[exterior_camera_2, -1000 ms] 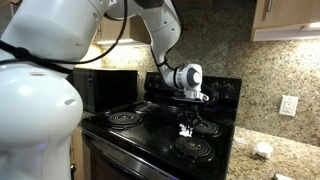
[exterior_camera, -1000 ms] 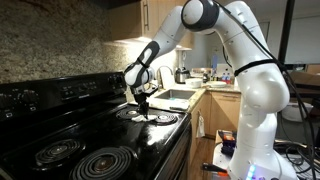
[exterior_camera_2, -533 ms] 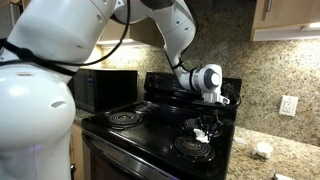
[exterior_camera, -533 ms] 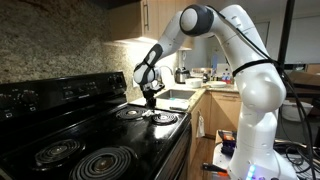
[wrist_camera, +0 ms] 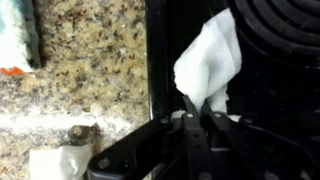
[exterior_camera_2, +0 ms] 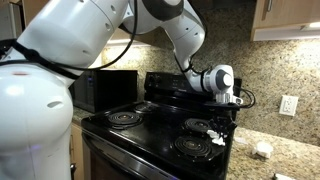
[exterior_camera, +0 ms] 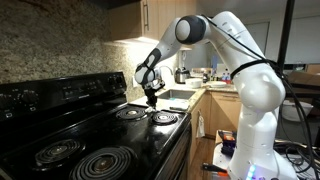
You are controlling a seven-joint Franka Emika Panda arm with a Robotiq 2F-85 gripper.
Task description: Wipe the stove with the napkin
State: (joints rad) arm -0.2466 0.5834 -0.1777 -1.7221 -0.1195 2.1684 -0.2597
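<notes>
The stove (exterior_camera: 95,140) is a glossy black range with coil burners, seen in both exterior views (exterior_camera_2: 150,127). My gripper (exterior_camera_2: 221,120) hangs over the stove's edge beside the granite counter, shut on the napkin (exterior_camera_2: 215,134). In the wrist view the white, wrinkly napkin (wrist_camera: 210,58) sticks out past the gripper (wrist_camera: 197,102), lying against the black stove top (wrist_camera: 275,110) just left of a coil burner (wrist_camera: 285,20). In an exterior view the gripper (exterior_camera: 152,98) sits between the far burners and the sink; the napkin shows as a small white bit at the fingertips there.
A steel sink (exterior_camera: 176,97) lies just past the stove. The speckled granite counter (wrist_camera: 90,70) borders the stove edge and carries a crumpled white piece (wrist_camera: 55,162) and a pale sponge-like item (wrist_camera: 15,35). A black box (exterior_camera_2: 100,90) stands beside the stove.
The gripper has slid across the stove top from between the burners to the edge by the counter, carrying the napkin with it. The jaws stayed shut.
</notes>
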